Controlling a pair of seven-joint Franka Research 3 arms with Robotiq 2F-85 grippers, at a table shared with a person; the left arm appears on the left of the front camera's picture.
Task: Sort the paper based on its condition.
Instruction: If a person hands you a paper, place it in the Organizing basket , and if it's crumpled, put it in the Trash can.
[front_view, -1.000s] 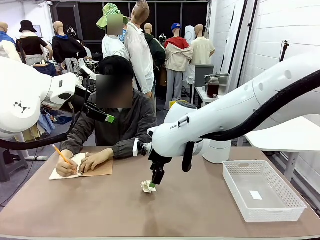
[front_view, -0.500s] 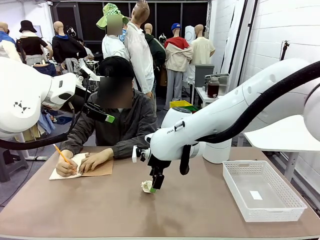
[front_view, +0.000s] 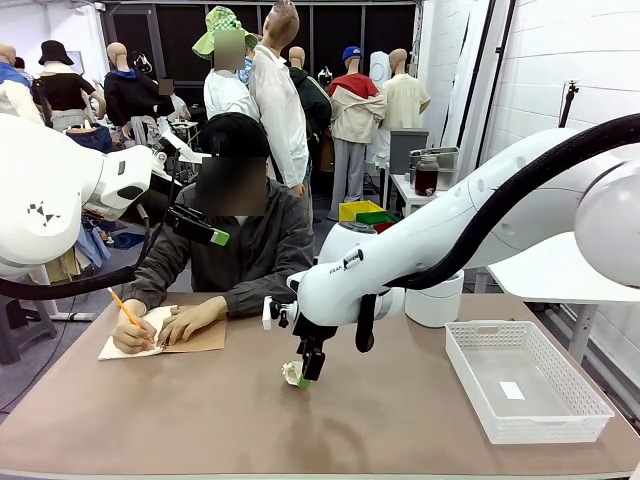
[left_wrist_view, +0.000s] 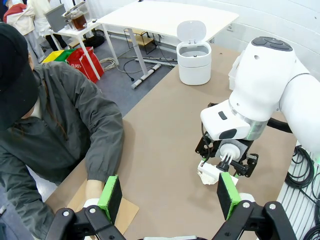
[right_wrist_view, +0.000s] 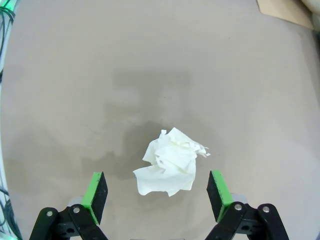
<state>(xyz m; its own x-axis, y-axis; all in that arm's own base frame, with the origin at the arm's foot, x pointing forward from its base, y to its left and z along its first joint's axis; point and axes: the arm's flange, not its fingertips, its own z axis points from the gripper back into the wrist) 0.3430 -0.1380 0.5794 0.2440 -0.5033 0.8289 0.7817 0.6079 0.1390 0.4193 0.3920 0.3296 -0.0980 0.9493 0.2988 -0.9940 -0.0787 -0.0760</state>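
A crumpled ball of white paper (front_view: 291, 373) (left_wrist_view: 206, 174) (right_wrist_view: 170, 167) lies on the brown table near its middle. My right gripper (front_view: 305, 376) (right_wrist_view: 156, 194) hangs straight down over it, open, with one green pad on each side of the ball and a gap to both. Off to the left, my left gripper (front_view: 207, 229) (left_wrist_view: 169, 196) is held high above the table in front of the person, open with nothing between its pads. The person writes with a pencil (front_view: 127, 314) on a white page of a notebook (front_view: 198, 340) with a brown cover.
A white mesh basket (front_view: 560, 415) stands at the right of the table with a small white slip inside. A white lidded bin (left_wrist_view: 194, 55) (front_view: 437, 303) stands at the far side. The person's arms rest on the far left of the table.
My right gripper has shifted slightly left and down, closing in around the crumpled paper. The left arm and the person's hands have stayed put.
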